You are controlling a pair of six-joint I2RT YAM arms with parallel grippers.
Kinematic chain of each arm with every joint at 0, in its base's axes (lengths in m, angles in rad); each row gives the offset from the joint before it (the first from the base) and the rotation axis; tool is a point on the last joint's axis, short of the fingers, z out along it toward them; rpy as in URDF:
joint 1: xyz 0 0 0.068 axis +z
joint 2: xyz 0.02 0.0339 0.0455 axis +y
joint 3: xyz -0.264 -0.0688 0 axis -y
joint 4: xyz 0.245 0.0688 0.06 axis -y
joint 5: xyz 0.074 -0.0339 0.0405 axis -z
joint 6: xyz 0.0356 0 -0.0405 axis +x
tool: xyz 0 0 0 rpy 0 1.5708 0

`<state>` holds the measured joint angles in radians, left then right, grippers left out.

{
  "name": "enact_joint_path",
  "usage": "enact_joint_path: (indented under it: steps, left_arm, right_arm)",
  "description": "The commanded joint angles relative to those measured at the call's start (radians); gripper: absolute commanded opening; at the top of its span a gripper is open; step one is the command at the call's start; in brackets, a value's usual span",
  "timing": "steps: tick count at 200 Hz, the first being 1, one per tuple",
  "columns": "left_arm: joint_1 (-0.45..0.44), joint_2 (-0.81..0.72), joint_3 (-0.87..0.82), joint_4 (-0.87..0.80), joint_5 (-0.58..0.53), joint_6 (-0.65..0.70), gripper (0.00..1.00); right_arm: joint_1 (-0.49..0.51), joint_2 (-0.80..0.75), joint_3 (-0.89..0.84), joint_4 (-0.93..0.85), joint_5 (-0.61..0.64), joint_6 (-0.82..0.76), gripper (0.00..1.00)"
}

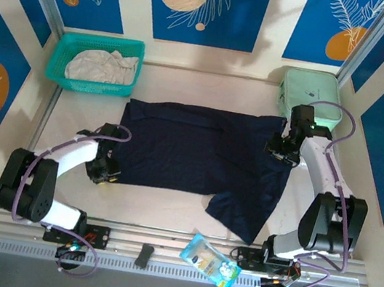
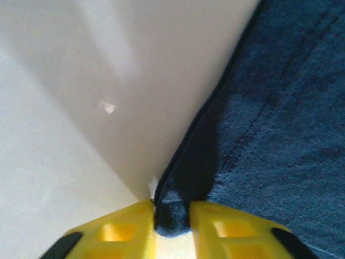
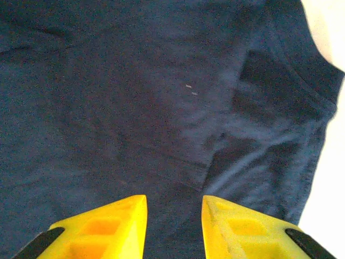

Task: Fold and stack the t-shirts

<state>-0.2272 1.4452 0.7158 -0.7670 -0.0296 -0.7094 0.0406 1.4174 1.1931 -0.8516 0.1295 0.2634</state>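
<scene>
The dark navy t-shirt (image 1: pixel 198 152) lies spread flat across the middle of the table, one sleeve pointing toward the near right. My left gripper (image 1: pixel 105 171) is at the shirt's near left corner. In the left wrist view it (image 2: pixel 172 217) is closing on the navy cloth's (image 2: pixel 280 108) corner. My right gripper (image 1: pixel 280 149) hovers over the shirt's far right part. Its yellow fingers (image 3: pixel 108 226) stand open over the flat navy cloth (image 3: pixel 135 97), nothing pinched between them. A pale off-white t-shirt (image 1: pixel 102 66) lies crumpled in the basket.
The teal mesh basket (image 1: pixel 58 62) sits at the far left corner. A mint-green hard case (image 1: pixel 311 90) stands at the far right, just behind the right arm. A light blue snack packet (image 1: pixel 210 262) and a small black object (image 1: pixel 144 256) lie on the near rail.
</scene>
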Motion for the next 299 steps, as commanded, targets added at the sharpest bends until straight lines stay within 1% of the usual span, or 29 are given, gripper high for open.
enact_joint_path:
  steps: [1,23,37,48,57,62,72,78,87,97,105,111,115,125,138,153,165,182,213,227,251,271,299]
  left_arm:
    - [-0.018,0.096,0.003,0.226,0.021,0.029,0.13]
    - [-0.032,0.132,0.036,0.246,0.028,0.040,0.00]
    - [-0.039,0.145,0.051,0.257,0.028,0.046,0.00]
    - [-0.042,0.150,0.057,0.262,0.026,0.053,0.00]
    - [-0.043,0.149,0.061,0.265,0.025,0.057,0.00]
    - [-0.043,0.146,0.061,0.265,0.026,0.059,0.00]
    - [-0.044,0.136,0.065,0.263,0.028,0.064,0.00]
    - [-0.044,0.127,0.066,0.260,0.028,0.067,0.00]
    - [-0.044,0.112,0.069,0.251,0.029,0.074,0.00]
    - [-0.044,0.094,0.076,0.238,0.030,0.084,0.00]
    - [-0.045,0.077,0.082,0.227,0.028,0.092,0.00]
    - [-0.044,0.066,0.087,0.219,0.028,0.100,0.00]
    - [-0.045,0.058,0.091,0.212,0.026,0.105,0.00]
    - [-0.045,0.043,0.103,0.195,0.019,0.116,0.00]
    - [-0.044,0.024,0.117,0.175,0.010,0.130,0.00]
    - [-0.045,0.003,0.126,0.161,0.004,0.142,0.00]
    - [-0.044,-0.014,0.133,0.152,0.000,0.150,0.00]
    - [-0.045,-0.042,0.145,0.136,-0.017,0.167,0.00]
    - [-0.043,-0.079,0.186,0.089,-0.095,0.199,0.00]
    - [-0.043,-0.085,0.205,0.082,-0.128,0.210,0.00]
    - [-0.041,-0.071,0.230,0.086,-0.150,0.222,0.00]
    - [-0.040,-0.057,0.241,0.095,-0.141,0.218,0.00]
    - [-0.040,-0.058,0.235,0.110,-0.150,0.184,0.00]
  right_arm:
    - [0.063,-0.137,-0.029,0.083,-0.060,-0.073,0.35]
    - [0.101,-0.275,-0.076,0.186,-0.085,-0.108,0.37]
    - [0.115,-0.376,-0.106,0.253,-0.107,-0.126,0.38]
    - [0.120,-0.455,-0.132,0.306,-0.144,-0.141,0.43]
    - [0.121,-0.513,-0.152,0.335,-0.195,-0.180,0.55]
    - [0.122,-0.539,-0.154,0.333,-0.238,-0.210,0.58]
    - [0.127,-0.583,-0.154,0.319,-0.324,-0.303,0.60]
    - [0.139,-0.604,-0.156,0.312,-0.328,-0.352,0.61]
    - [0.161,-0.626,-0.152,0.276,-0.308,-0.430,0.63]
    - [0.181,-0.649,-0.165,0.216,-0.322,-0.590,0.62]
    - [0.204,-0.667,-0.181,0.145,-0.328,-0.748,0.60]
    - [0.232,-0.679,-0.184,0.082,-0.314,-0.853,0.60]
    - [0.252,-0.683,-0.187,0.048,-0.284,-0.903,0.61]
    - [0.290,-0.689,-0.187,-0.034,-0.212,-0.994,0.62]
    - [0.310,-0.687,-0.193,-0.138,-0.152,-1.104,0.62]
    - [0.325,-0.695,-0.225,-0.229,-0.108,-1.205,0.63]
    - [0.336,-0.699,-0.259,-0.294,-0.102,-1.272,0.64]
    - [0.359,-0.694,-0.312,-0.387,-0.094,-1.351,0.65]
    - [0.435,-0.684,-0.478,-0.478,0.001,-1.461,0.64]
    - [0.472,-0.685,-0.559,-0.485,0.021,-1.495,0.62]
    - [0.534,-0.683,-0.663,-0.442,0.005,-1.519,0.57]
    - [0.577,-0.646,-0.696,-0.413,-0.004,-1.521,0.53]
    - [0.631,-0.557,-0.706,-0.399,0.044,-1.536,0.51]
